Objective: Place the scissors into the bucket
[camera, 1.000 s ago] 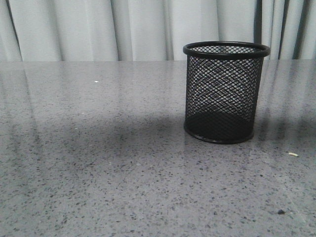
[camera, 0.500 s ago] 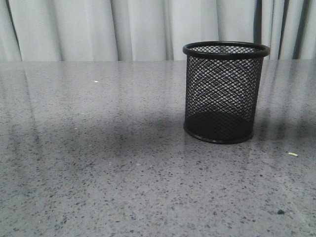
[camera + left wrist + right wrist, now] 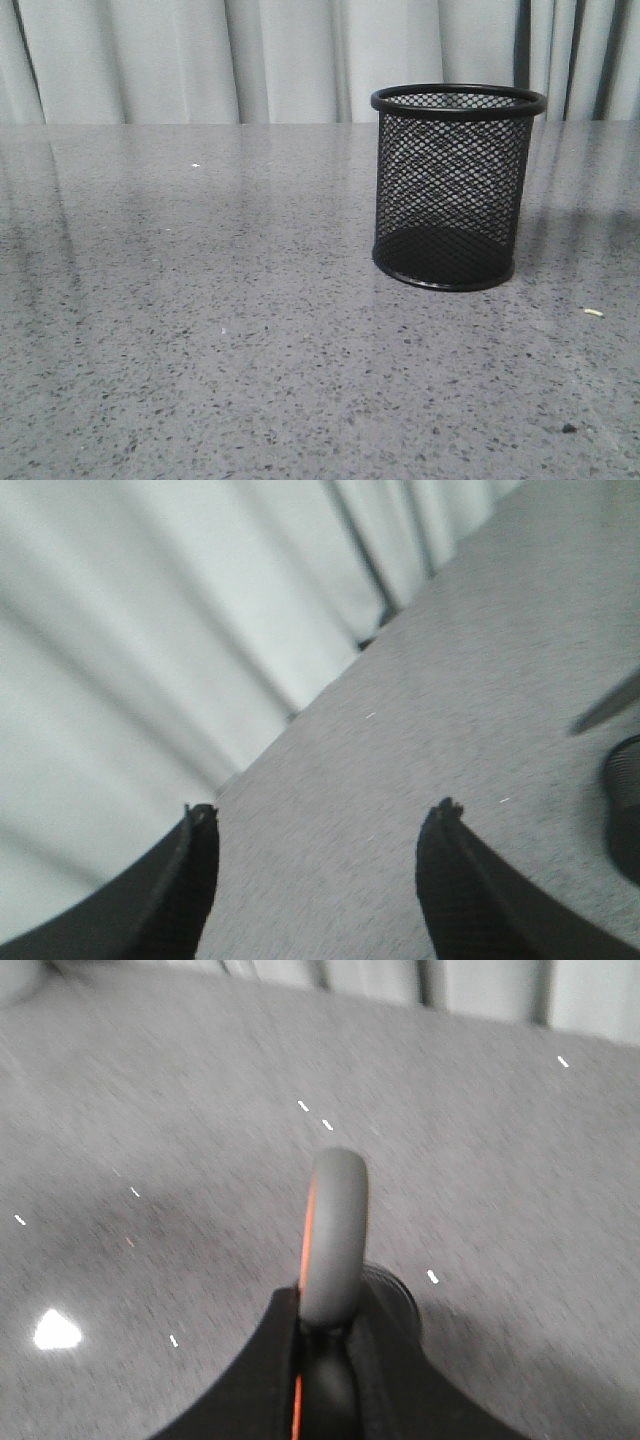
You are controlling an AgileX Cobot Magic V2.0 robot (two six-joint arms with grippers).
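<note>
The bucket (image 3: 452, 190), a black wire-mesh cup, stands upright on the grey speckled table, right of centre in the front view, and looks empty. Neither gripper shows in the front view. My right gripper (image 3: 330, 1325) is shut on the scissors (image 3: 335, 1230). A grey finger loop with orange lining sticks out past the fingertips above the table. The blades are hidden. A dark round shape (image 3: 395, 1300) lies just behind the loop, and I cannot tell what it is. My left gripper (image 3: 325, 815) is open and empty above bare table.
A pale curtain (image 3: 200, 60) hangs along the table's far edge. A small light crumb (image 3: 594, 313) and a dark speck (image 3: 568, 429) lie at the front right. A dark shape (image 3: 625, 810) is cut off at the edge of the left wrist view.
A soft shadow that lay on the table left of the bucket has faded away. The bucket has not moved.
</note>
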